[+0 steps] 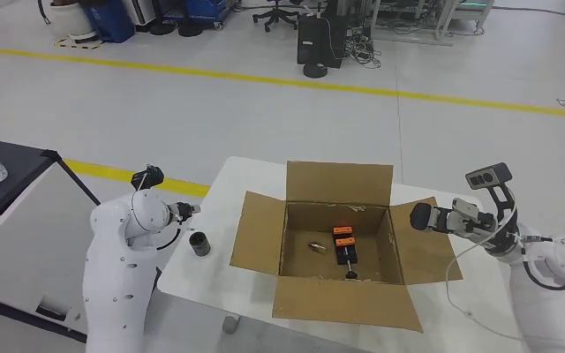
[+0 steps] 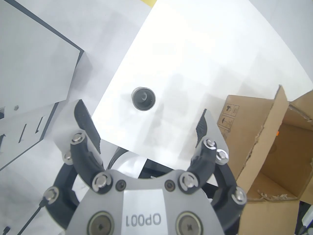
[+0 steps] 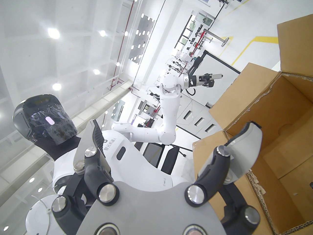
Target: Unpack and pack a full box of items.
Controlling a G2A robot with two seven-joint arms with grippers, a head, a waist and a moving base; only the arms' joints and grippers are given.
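An open cardboard box (image 1: 339, 183) stands in the middle of the white table (image 1: 243, 181), flaps spread outward. Inside lie two orange-and-black items (image 1: 344, 240), a small metallic piece (image 1: 316, 247) and a small black part (image 1: 351, 274). A dark cylinder (image 1: 199, 244) stands upright on the table left of the box, also seen as the cylinder (image 2: 143, 98) from above. My left gripper (image 2: 144, 123) hangs open above it with nothing held; the top view shows this gripper (image 1: 189, 210) just behind the cylinder. My right gripper (image 3: 171, 135) is open and empty, held at the box's right flap (image 1: 433, 251).
A grey cabinet with a dark rim (image 1: 26, 190) stands close to the table's left side. The cylinder is near the table's left front edge (image 1: 177, 287). The box (image 2: 269, 135) takes up most of the table's middle and right.
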